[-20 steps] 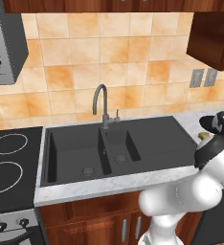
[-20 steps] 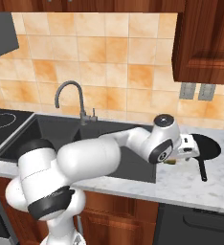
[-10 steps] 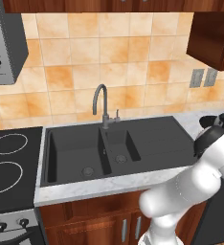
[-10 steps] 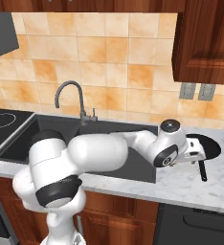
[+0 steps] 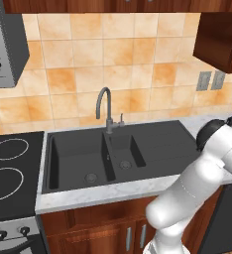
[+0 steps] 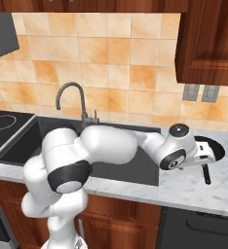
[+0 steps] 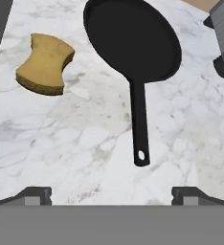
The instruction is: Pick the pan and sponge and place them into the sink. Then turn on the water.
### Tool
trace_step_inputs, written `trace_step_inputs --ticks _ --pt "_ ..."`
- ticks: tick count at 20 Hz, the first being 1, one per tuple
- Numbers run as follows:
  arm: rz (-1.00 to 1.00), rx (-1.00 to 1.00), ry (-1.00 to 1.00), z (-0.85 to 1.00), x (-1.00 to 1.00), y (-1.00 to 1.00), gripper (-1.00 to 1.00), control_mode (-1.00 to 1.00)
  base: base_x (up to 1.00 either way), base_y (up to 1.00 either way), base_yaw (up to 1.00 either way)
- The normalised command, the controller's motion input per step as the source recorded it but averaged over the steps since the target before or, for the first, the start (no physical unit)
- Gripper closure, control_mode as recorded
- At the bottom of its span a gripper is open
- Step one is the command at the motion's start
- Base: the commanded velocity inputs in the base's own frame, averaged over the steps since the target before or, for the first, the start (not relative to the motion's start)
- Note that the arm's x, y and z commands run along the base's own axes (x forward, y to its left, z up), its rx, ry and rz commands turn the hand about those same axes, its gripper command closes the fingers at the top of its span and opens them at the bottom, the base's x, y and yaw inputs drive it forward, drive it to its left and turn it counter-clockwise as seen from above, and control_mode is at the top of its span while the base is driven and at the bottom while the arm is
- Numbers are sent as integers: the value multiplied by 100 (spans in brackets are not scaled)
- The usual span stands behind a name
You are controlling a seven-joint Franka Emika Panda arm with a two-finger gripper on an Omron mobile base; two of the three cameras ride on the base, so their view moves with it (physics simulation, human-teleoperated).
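Hovering jaws wide, empty, above pan (image 7: 132,40)

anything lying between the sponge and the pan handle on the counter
Nothing: the hand view shows bare marble counter between the sponge and the pan handle.

The pan (image 7: 133,40) is a round, shallow, all-black frying pan lying flat and upright on the white marbled desk (image 7: 85,143), its long straight black handle pointing toward the lower edge of the hand view and ending in a small hanging hole. The sponge (image 7: 45,63) is a small yellow-tan block with pinched-in sides and a darker underside, lying flat on the same desk beside the pan and apart from it. The sink (image 5: 152,144) is a dark grey matte double basin set into the desk, a large basin at left, a small basin beside it, each with a round drain, and a flat drainboard at right.
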Motion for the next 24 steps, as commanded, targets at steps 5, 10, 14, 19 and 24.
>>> trace_step_inputs --ticks 5,10,14,19,24 --pt "0 0 0 -8 13 -22 -100 -100 0 0 0" --pt "0 0 0 -12 14 -20 -100 -100 0 0 0" --pt "0 0 0 -12 14 -19 -100 -100 0 0 0" --pt "0 0 0 -14 9 -16 -100 -100 0 0 0" --pt "0 0 0 -18 4 -10 -100 -100 0 0 0"
